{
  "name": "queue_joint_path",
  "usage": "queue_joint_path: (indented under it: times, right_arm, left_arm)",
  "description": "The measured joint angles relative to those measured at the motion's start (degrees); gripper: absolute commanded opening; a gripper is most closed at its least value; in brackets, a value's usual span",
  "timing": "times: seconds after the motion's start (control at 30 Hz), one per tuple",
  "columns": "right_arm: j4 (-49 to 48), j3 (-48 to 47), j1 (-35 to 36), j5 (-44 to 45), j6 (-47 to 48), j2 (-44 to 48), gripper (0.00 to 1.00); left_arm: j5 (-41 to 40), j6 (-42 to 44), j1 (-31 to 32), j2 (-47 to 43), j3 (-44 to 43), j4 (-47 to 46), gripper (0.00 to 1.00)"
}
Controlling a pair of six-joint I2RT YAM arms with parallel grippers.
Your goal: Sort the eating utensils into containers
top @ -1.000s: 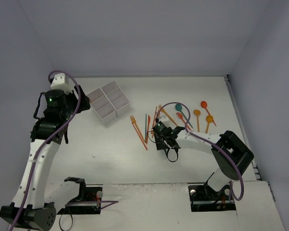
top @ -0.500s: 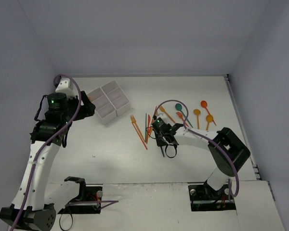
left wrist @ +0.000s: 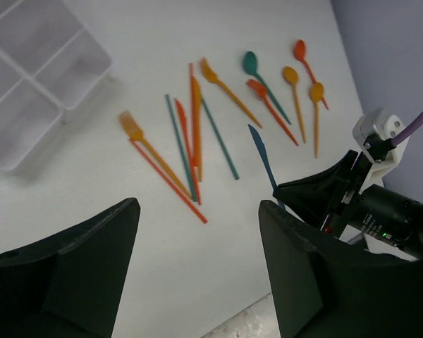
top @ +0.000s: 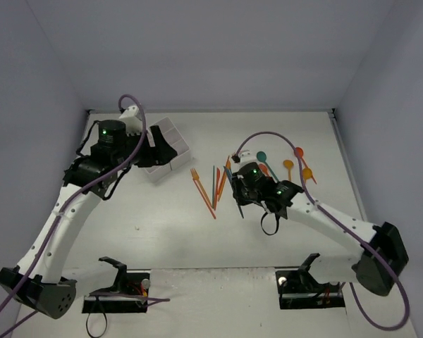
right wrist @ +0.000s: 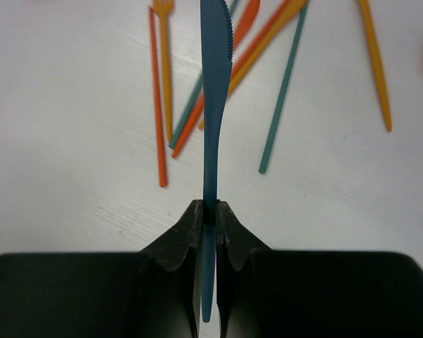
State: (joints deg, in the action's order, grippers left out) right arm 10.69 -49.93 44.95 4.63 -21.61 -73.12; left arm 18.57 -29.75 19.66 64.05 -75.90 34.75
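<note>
Roughly, from the left: the white tray [left wrist: 60,113] sits skewed at the table's far-left corner, and the compartments I can see hold nothing. The left gripper [left wrist: 197,232] hangs at the tray, hiding part of it in the top view, with its fingers spread wide and nothing between them. Next over, a loose fan of pieces lies flat on the table [top: 162,232]: an orange fork [left wrist: 132,127], a red stick [left wrist: 166,179] just beside it, and teal and orange handles crossing one another. Then comes the blue knife [right wrist: 215,84], the piece in play. The right gripper [right wrist: 209,215] pinches it low on the handle, pads pressed together on it, and most of its length juts forward over the fan; I judge it clear of the surface. Rightmost, a teal spoon [top: 261,156] and the orange and red spoons lie near each other. My handling guess is featherweight thin plastic, springy rather than stiff. The knife shows a slight bow, so the long overhang may wag or twist in the pinch, and smooth plastic could slip. A hold nearer the middle would steady it. The top is hard, matte and white, so flat pieces offer little to get under. Pale walls close in on the left, back and right, and the tray corner looks tight for two arms.
</note>
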Motion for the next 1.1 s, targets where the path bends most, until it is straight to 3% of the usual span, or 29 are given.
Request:
queue_joint_path:
  times: [0.3, 0.63, 0.8, 0.93, 1.1]
  right_arm:
    - [0.3, -7.7, 1.3, -0.6, 8.4, 11.7, 0.0]
    - [1.2, -10.2, 1.3, -2.9, 11.8, 12.9, 0.0]
    - [1.3, -10.6, 1.3, -3.4, 12.5, 13.1, 0.0]
    - [1.4, -10.7, 1.3, -3.6, 12.8, 13.5, 0.0]
    - [1.5, -10.7, 1.3, -3.6, 12.8, 13.8, 0.0]
  left_arm:
    - [3.1, -4.6, 10.6, 6.5, -1.8, -12.3, 0.66]
    - [2.7, -7.0, 16.8, 16.0, -7.4, -20.1, 0.65]
    - [2.2, -7.3, 18.9, 18.9, -9.6, -21.7, 0.59]
    - [1.6, -7.4, 20.2, 20.2, -10.4, -21.6, 0.44]
    - [0.9, -7.8, 21.0, 21.1, -10.9, -21.4, 0.05]
